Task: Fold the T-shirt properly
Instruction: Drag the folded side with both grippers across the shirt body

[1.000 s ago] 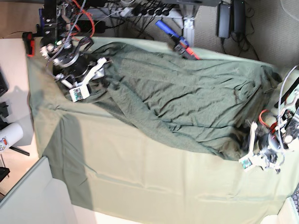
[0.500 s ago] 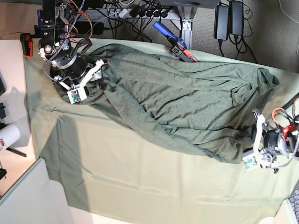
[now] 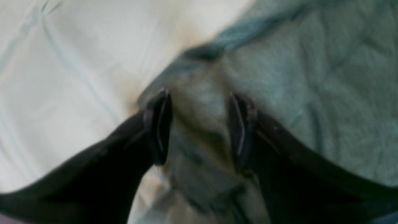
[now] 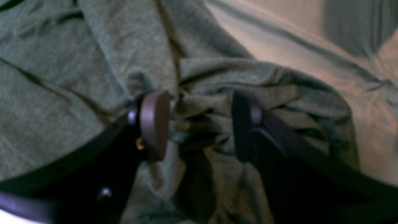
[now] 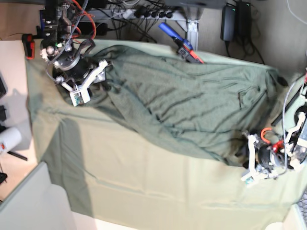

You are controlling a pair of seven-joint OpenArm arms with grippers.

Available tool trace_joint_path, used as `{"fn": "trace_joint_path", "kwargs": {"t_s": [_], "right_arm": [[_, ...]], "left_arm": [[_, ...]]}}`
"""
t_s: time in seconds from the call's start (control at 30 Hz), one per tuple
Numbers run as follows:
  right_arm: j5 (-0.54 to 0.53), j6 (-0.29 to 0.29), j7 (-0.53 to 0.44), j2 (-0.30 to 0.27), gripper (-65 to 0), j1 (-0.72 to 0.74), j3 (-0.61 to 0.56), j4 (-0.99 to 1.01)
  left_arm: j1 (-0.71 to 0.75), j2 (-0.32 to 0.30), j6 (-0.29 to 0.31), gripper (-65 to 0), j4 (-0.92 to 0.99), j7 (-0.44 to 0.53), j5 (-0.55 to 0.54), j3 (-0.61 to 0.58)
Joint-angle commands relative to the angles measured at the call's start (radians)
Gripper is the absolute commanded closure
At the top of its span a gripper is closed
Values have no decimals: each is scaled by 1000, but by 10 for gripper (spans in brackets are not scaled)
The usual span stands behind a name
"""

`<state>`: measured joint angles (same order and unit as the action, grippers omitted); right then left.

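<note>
Base view, from above: the T-shirt (image 5: 182, 108), a dark olive knit, lies spread and wrinkled across the far half of the worktop (image 5: 144, 191), which is draped in a paler mint-green cloth (image 5: 158, 182). One end of the garment bunches at the view's upper left, the other runs to the right edge and down to a corner near the lower right.

At upper left, the right pincer (image 5: 91, 79) sits over the gathered end of the shirt. Its wrist view shows the two dark fingers (image 4: 154, 124) standing well apart, with a crumpled ridge of the T-shirt (image 4: 217, 93) lying in the gap between them; the left pad touches the folds, but the fabric is not clamped.

At lower right, the left pincer (image 5: 249, 160) sits at the shirt's near corner, just where the dark knit meets the pale cloth. The left wrist view, blurred, shows its fingers (image 3: 158, 127) also spread wide, straddling a raised bit of the T-shirt (image 3: 295, 77) right at its edge, with the pale cloth (image 3: 62, 62) off to one side. Nothing is pinched here either, as far as the soft picture lets one judge.

Cables and power bricks (image 5: 230, 21) crowd the floor beyond the far edge, and a blue-handled tool (image 5: 180, 40) lies at that edge beside the shirt.
</note>
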<state>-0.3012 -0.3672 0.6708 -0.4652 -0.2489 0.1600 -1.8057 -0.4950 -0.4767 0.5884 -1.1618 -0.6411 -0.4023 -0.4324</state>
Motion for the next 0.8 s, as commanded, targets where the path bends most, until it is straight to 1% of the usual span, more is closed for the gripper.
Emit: {"fn": "trace_joint_path", "kwargs": {"t_s": [0.0,0.1,0.2,0.63,0.67,0.7,0.77], "right_arm": [[-6,-3,-15,-14,-321,10,10,-14],[-14,-3,-16,-14,-321,10,10,-14],[-20,-3,-16,-14,-321,10,10,-14],[-21,-3,-16,-14,-321,10,10,-14],[-21,-3,-16,-14,-321,10,10,-14],[-21,-3,-16,-14,-321,10,10,-14],[-21,-3,-16,-14,-321,10,10,-14]], "left_arm": [[-47,-8,-1,-333,21,17,-7,12],[-70,-6,0,-333,84,23,-4,12],[-66,-11,-1,-333,85,24,19,12],[-32,-8,0,-326,85,5,19,12],[-27,-7,0,-299,85,5,18,12],[-23,-7,0,-253,85,6,18,12],[-17,-6,0,-128,85,10,18,12]]}}
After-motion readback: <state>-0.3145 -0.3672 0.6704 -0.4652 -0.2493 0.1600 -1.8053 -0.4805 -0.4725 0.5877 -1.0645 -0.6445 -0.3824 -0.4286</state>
